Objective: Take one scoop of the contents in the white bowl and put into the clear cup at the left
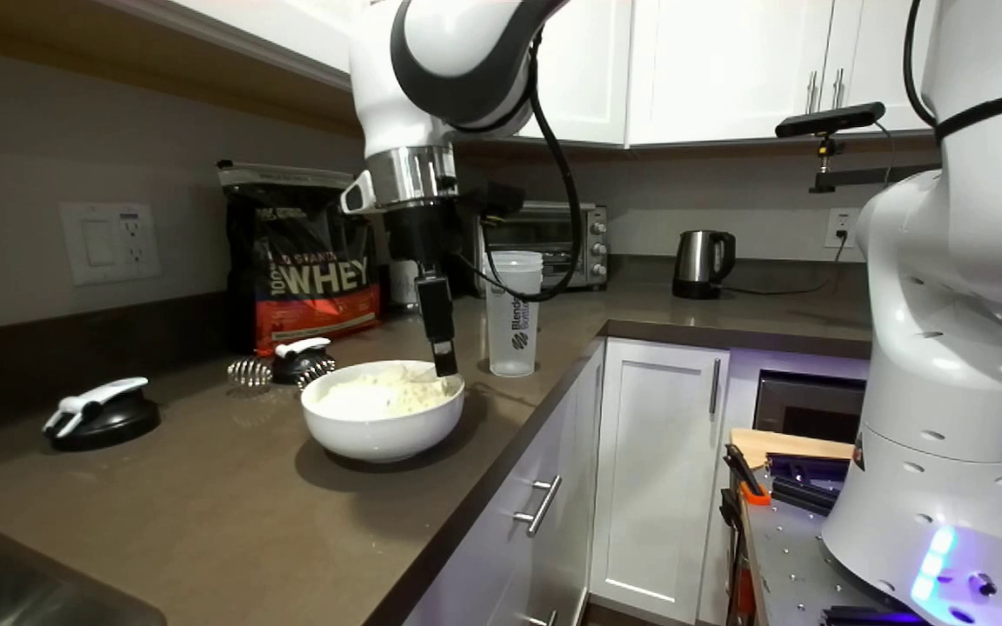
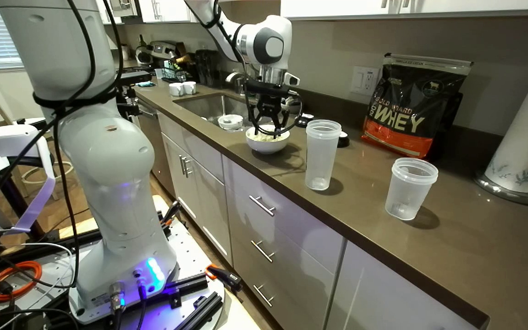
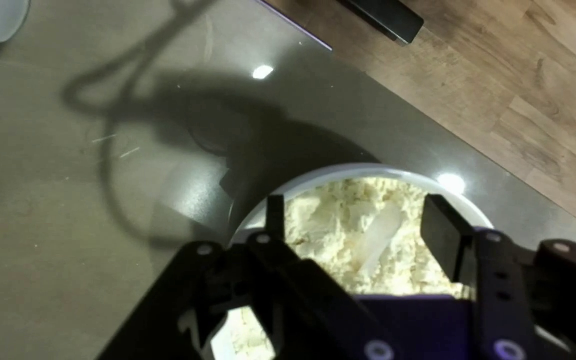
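Observation:
The white bowl (image 1: 384, 430) sits near the counter's front edge. Cream powder (image 1: 384, 391) is mounded inside it. A pale, translucent strip (image 3: 380, 235), apparently a scoop's handle, lies slanted in the powder; any rest of it is buried. My gripper (image 3: 352, 215) is over the bowl with its jaws apart, one finger on each side of the strip and touching neither side that I can see. In an exterior view, my gripper (image 2: 269, 133) points down into the bowl. The tall clear cup (image 2: 321, 153) stands upright beside the bowl, with a shorter clear cup (image 2: 410, 188) farther along.
A black and red whey bag (image 1: 310, 261) leans by the wall. Lids (image 1: 105, 413) and wire whisk balls (image 1: 249, 374) lie on the counter. A paper-towel roll (image 2: 527, 137), a kettle (image 1: 701, 263) and a toaster oven (image 1: 592, 248) stand around. The sink (image 2: 213, 107) lies beyond the bowl.

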Motion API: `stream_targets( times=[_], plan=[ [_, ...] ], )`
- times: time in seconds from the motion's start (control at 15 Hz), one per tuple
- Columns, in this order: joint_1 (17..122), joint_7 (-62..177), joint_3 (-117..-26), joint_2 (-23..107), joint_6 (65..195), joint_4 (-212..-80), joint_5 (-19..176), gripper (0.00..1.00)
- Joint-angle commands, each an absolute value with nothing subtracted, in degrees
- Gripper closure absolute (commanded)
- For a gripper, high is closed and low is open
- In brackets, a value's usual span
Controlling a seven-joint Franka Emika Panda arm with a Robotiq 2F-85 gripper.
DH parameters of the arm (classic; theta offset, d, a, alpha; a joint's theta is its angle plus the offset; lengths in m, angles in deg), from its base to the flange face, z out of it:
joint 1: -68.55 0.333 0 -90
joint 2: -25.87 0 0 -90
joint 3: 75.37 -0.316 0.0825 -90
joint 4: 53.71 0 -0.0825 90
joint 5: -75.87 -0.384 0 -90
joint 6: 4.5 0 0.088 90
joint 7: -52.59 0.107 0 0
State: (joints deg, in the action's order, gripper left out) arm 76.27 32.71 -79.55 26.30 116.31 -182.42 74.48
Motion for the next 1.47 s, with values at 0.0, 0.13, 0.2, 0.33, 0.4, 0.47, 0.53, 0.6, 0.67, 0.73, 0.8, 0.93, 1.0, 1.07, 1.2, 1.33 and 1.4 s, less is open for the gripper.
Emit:
stream_targets(
  times=[0.0, 0.13, 0.2, 0.33, 0.4, 0.47, 0.53, 0.6, 0.67, 0.73, 0.8, 0.93, 1.0, 1.07, 1.2, 1.33, 1.4],
  plan=[
    [75.36, 32.29, -80.04, 27.50, 116.22, -180.79, 76.04, 0.56],
    [75.32, 32.35, -80.05, 27.67, 116.18, -180.52, 76.18, 0.55],
    [75.32, 32.38, -80.06, 27.80, 116.17, -180.40, 76.15, 0.49],
    [75.36, 32.39, -80.12, 28.11, 116.18, -180.17, 76.23, 0.46],
    [75.37, 32.39, -80.15, 28.27, 116.16, -180.08, 76.24, 0.44],
    [75.37, 32.39, -80.17, 28.43, 116.19, -180.04, 76.18, 0.45],
    [75.38, 32.39, -80.19, 28.59, 116.20, -179.98, 76.17, 0.47],
    [75.39, 32.39, -80.21, 28.70, 116.13, -179.93, 76.16, 0.51],
    [75.38, 32.36, -80.22, 28.79, 116.12, -179.89, 76.16, 0.58],
    [75.37, 32.38, -80.22, 28.87, 116.07, -179.83, 76.22, 0.70],
    [75.37, 32.42, -80.23, 28.93, 116.06, -179.79, 76.27, 0.73],
    [75.36, 32.38, -80.23, 28.98, 116.00, -179.70, 76.24, 0.76],
    [75.36, 32.42, -80.23, 29.02, 115.97, -179.65, 76.31, 0.78],
    [75.35, 32.40, -80.23, 29.07, 115.97, -179.59, 76.33, 0.70],
    [75.35, 32.41, -80.24, 29.21, 115.91, -179.38, 76.44, 0.63],
    [75.34, 32.48, -80.24, 29.33, 115.75, -179.12, 76.71, 0.80],
    [75.35, 32.45, -80.25, 29.35, 115.68, -179.04, 76.82, 0.82]
  ],
)
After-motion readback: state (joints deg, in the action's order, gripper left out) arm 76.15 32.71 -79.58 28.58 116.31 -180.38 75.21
